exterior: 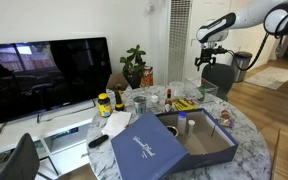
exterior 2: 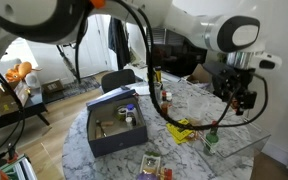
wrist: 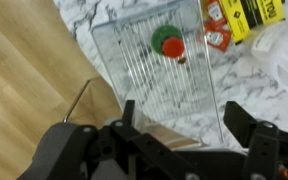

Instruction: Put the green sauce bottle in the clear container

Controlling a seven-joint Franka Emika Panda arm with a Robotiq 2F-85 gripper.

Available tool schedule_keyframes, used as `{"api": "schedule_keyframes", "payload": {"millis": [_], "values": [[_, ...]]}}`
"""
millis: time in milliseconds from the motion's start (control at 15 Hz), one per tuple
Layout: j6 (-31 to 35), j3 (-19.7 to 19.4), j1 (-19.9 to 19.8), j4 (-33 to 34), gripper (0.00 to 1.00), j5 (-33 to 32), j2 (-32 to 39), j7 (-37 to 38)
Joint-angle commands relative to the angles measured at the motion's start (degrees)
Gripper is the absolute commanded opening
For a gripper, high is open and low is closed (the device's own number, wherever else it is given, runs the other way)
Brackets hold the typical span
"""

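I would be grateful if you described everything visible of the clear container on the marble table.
In the wrist view, the clear container is a rectangular, colourless tub, seemingly transparent plastic, with a ribbed floor and an open top. It stands upright on the marble table, close to the table's edge. The green sauce bottle stands inside it, toward one end. Red sauce packets lie beside one corner.

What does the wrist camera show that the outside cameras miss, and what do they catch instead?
Only the wrist view looks straight down into the clear container, the green sauce bottle inside. Only an exterior view shows the television, the blue box and the plant. Both share the marble table, yellow packets and the open tool.
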Motion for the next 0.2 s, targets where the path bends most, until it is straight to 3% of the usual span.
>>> {"api": "schedule_keyframes", "payload": {"millis": [0,67,133], "values": [[7.5,-1.3,1.7,-8.3,1.0,-3.0,-11.7,-4.0],[9.4,-1.3,2.0,-9.6,1.0,-3.8,-14.6,-5.6],[5.6,-0.8,0.7,-2.0,1.0,-2.2,-7.5,-2.9]]}}
